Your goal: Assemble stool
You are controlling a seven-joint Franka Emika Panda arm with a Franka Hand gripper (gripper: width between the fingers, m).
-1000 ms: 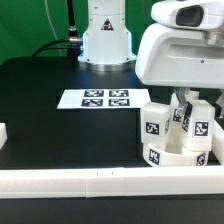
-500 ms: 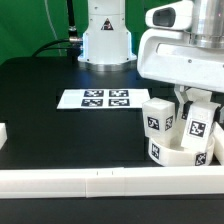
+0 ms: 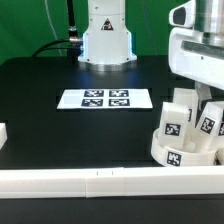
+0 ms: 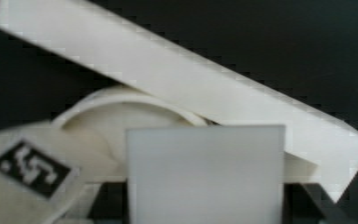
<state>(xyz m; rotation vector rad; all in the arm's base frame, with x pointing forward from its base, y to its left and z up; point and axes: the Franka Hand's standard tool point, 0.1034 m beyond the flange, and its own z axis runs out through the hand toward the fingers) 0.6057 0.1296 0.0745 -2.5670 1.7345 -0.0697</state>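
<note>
The stool's round white seat disc [image 3: 186, 155] lies at the exterior view's right, close to the front rail. Tagged white legs stand upright on it: one [image 3: 176, 118] nearer the middle, one [image 3: 211, 122] toward the right edge. My gripper [image 3: 203, 92] hangs straight above them under the big white hand. In the wrist view my gripper [image 4: 208, 206] is shut on a plain white leg block [image 4: 208, 165], a dark finger on each side of it. Behind the block curves the seat disc [image 4: 123, 112], and another tagged leg [image 4: 34, 170] stands beside it.
The marker board [image 3: 105, 99] lies flat mid-table. A long white rail [image 3: 100, 183] runs along the front edge and shows as a slanting bar [image 4: 194, 75] in the wrist view. The robot base [image 3: 106, 40] stands at the back. A small white block [image 3: 3, 134] sits at the left edge.
The arm has slid toward the exterior view's right, and the seat disc with its upright legs has shifted the same way with it. The grip has stayed the same.
</note>
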